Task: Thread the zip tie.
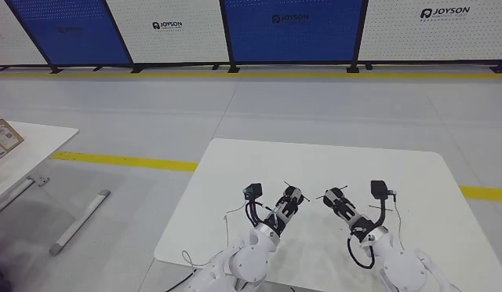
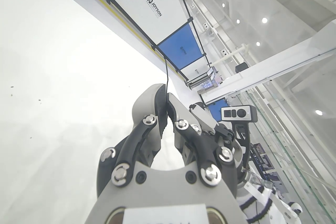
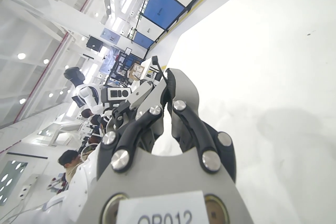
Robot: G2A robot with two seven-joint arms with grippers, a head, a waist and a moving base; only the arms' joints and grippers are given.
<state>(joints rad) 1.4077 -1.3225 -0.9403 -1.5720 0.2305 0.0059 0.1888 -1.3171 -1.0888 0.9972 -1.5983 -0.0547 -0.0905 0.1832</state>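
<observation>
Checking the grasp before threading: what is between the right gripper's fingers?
A thin black zip tie is pinched in the right gripper, its boxy head end sticking out past the fingers. The stretch clamped inside is covered by them.

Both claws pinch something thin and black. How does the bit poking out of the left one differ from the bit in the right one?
The left strip, in the left gripper, ends plain and thin; the right strip, in the right gripper, ends in a small blocky head. The left strip runs straight out of its gripper; the right strip slants sideways. Both are black and held in shut grippers.
</observation>
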